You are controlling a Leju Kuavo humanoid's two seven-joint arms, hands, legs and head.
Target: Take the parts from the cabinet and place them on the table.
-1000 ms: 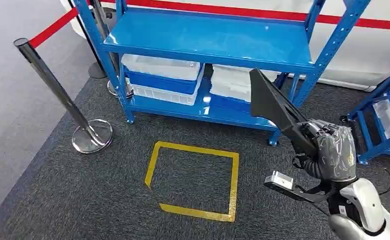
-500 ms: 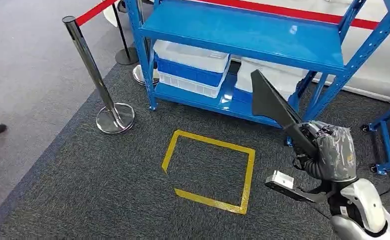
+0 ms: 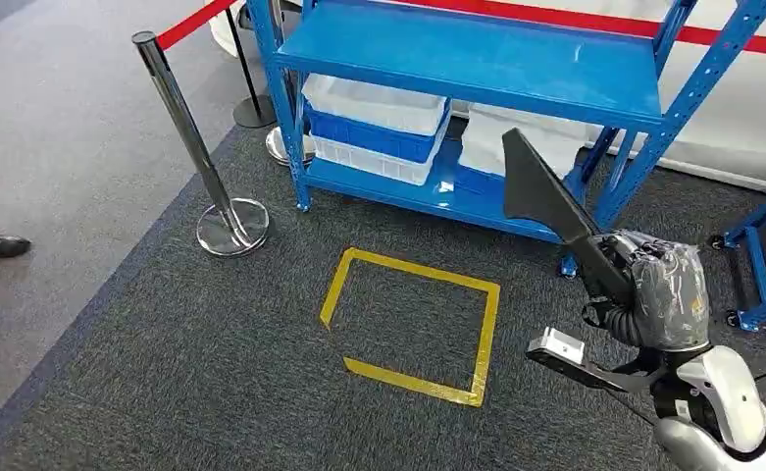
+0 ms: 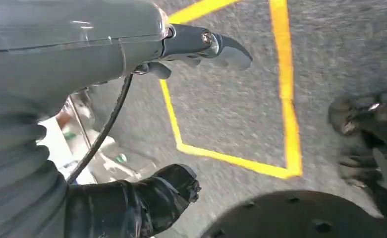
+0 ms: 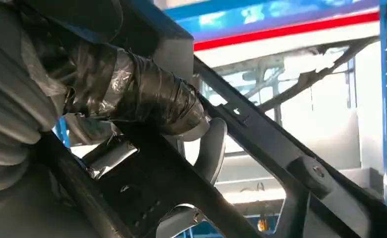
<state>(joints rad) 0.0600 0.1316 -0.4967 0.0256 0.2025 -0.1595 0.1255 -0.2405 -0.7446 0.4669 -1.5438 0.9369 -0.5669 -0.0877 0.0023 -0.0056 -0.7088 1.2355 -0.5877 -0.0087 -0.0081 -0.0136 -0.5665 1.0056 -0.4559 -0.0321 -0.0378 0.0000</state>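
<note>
Your right hand grips 1 black part, fingers wrapped around its narrow end, wide end raised in front of the blue cabinet. Your left hand: fingers apart, holding nothing, over the yellow floor square before the cabinet.

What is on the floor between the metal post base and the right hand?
In the head view, the yellow tape square lies on the carpet between the post base and the right hand.
</note>
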